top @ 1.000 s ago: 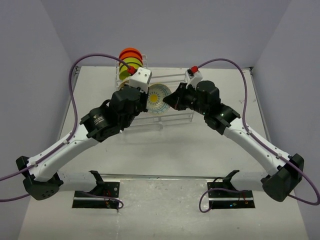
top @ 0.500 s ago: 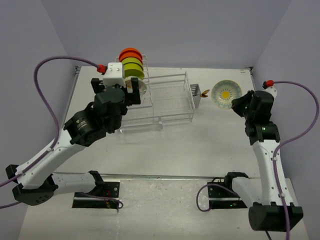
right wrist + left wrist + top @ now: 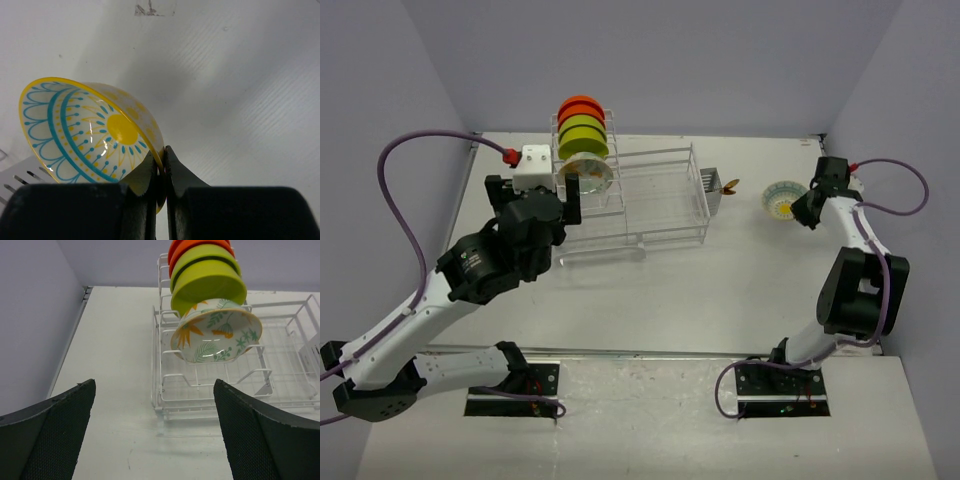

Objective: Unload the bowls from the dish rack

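The white wire dish rack (image 3: 650, 205) stands at the back centre of the table. In its taller slotted end several bowls stand on edge: orange-red (image 3: 580, 105), lime-green (image 3: 583, 130), and a whitish one with flowers and leaves (image 3: 590, 170) nearest the front. My left gripper (image 3: 533, 188) is wide open and empty, just left of that end. Its wrist view shows the flower bowl (image 3: 215, 332), green bowl (image 3: 210, 280) and rack (image 3: 165, 390) ahead. My right gripper (image 3: 162, 160) is shut on the rim of a tilted yellow-and-blue patterned bowl (image 3: 95, 135), held at the table's far right (image 3: 780, 197).
A small cutlery basket (image 3: 712, 190) hangs on the rack's right end, with a brownish tip (image 3: 731, 185) sticking out. A slotted white piece (image 3: 20, 177) shows at the lower left of the right wrist view. The right wall is close behind the right gripper.
The right arm carried the patterned bowl from the left gripper to the far right, where it now hangs tilted. The left gripper opened and drew back left, in front of the stacked bowls.
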Motion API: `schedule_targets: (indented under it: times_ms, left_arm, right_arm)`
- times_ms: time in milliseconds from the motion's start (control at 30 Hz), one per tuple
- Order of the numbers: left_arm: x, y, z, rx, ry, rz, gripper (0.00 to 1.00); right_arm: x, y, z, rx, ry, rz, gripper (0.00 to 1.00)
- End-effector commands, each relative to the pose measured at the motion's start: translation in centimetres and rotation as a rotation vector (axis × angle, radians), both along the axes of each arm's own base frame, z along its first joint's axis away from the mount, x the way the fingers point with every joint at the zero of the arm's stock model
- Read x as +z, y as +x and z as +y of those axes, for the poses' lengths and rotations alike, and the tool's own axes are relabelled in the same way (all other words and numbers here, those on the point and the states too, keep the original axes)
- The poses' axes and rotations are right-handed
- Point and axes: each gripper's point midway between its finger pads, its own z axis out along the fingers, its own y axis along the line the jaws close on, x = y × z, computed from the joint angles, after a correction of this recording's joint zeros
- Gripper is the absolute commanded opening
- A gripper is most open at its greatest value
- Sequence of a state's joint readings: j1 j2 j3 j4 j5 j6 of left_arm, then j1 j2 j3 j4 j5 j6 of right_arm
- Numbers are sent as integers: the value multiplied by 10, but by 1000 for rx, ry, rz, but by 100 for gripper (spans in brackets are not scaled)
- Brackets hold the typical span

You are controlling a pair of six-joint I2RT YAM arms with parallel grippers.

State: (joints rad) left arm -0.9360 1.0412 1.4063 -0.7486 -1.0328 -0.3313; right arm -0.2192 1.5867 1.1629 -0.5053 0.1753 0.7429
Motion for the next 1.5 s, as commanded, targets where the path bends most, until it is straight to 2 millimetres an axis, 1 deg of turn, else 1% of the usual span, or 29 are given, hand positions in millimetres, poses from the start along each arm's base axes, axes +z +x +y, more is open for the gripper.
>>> schedule_targets:
  times_ms: [0,33,100,133,233,333,467,500,533,567,767,867,900,933,967,1000,1033,1067,1133,1167,1200,1233,1267,1300,1333,1367,1400,1433,1467]
  left_arm:
    - [-7,-5,13,39,5,8,100]
    - [-6,-6,14,35,-1,6,100]
    - [-5,-8,15,28,-5,5,100]
    - [-3,-9,17,26,-11,4,100]
    - [1,-14,24,34,-18,-1,100]
    - [1,-17,27,27,-29,-6,100]
    - [-4,-15,22,0,-16,-4,100]
    - [-6,-14,20,-3,-9,2,100]
    - [-8,-13,19,-4,2,6,100]
    - [-8,-13,18,-6,6,9,100]
    - [-15,-8,7,-30,28,35,100]
    - [-17,-4,-8,-108,57,54,100]
    - [-22,-2,-20,-165,79,76,100]
    - [-25,-1,-22,-193,147,96,100]
    - [-24,1,-24,-199,180,106,100]
    - [-30,9,-24,-155,254,133,100]
    - [-36,10,-16,-120,333,169,100]
    - [-33,17,-13,-49,396,177,100]
    - [-31,21,-9,-13,484,188,100]
    - [-31,23,-10,-12,513,188,100]
    - [-32,26,-14,-35,534,185,100]
    - [-25,33,-21,-72,579,157,100]
    - [-28,36,-25,-90,600,149,100]
    - [-22,41,-27,-99,643,125,100]
    - [-16,48,-31,-96,611,92,100]
    - [-14,56,-40,-129,598,94,100]
    - [-12,61,-42,-131,581,98,100]
    - [-5,68,-35,-112,564,104,100]
    - [-11,74,-39,-137,567,122,100]
  right_arm:
    - [34,43,-15,-18,-31,-128,0]
    - [19,46,-15,-10,-19,-95,0]
    - [11,52,-14,1,-8,-79,0]
    - [1,53,-16,2,-5,-55,0]
    - [-1,59,-11,33,18,-49,0]
    - [-1,61,-4,63,52,-55,14]
    - [-3,60,-1,79,68,-49,16]
    - [-1,60,-1,79,66,-55,35]
    - [1,59,0,81,63,-57,45]
    - [5,59,-1,81,57,-65,45]
    - [37,55,-2,77,31,-126,55]
    - [71,48,-5,52,2,-187,65]
    - [85,46,-6,41,-10,-210,68]
    - [113,40,-7,35,-28,-264,73]
    - [127,37,-5,37,-35,-292,77]
    - [143,34,-4,39,-41,-326,79]
    - [169,24,0,45,-51,-380,79]
    - [183,20,7,68,-45,-414,82]
    - [203,9,18,115,-50,-466,83]
    - [224,-3,31,161,-59,-523,84]
    - [233,-9,50,252,-34,-557,86]
    - [232,-16,63,327,-38,-562,90]
    - [243,-30,81,393,-28,-598,93]
    - [244,-37,93,442,-17,-609,95]
    - [234,-45,108,513,12,-607,98]
    - [243,-60,122,567,14,-651,99]
    - [242,-67,129,600,22,-661,99]
    - [236,-74,138,644,31,-662,99]
    - [236,-81,139,653,27,-674,99]
